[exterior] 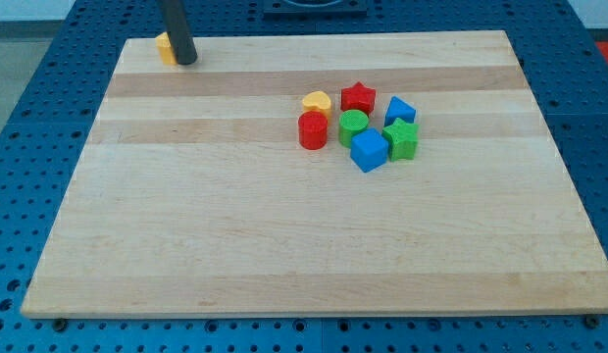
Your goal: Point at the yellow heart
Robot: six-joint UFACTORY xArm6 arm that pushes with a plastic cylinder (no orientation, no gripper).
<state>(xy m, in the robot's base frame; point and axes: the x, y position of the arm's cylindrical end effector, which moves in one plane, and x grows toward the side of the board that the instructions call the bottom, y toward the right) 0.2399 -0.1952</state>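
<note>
The yellow heart point(317, 101) lies on the wooden board point(284, 235) at the upper left of a cluster of blocks, right of centre. My tip point(185, 61) is at the board's top left corner, far to the left of the heart. It touches a second yellow block point(165, 47), which the rod partly hides. The cluster also holds a red cylinder point(312, 130), a red star point(359, 97), a green cylinder point(353, 126), a blue triangular block point(399, 110), a green star point(402, 138) and a blue cube point(369, 151).
The board lies on a blue perforated table point(49, 88). The board's top edge runs just behind my tip.
</note>
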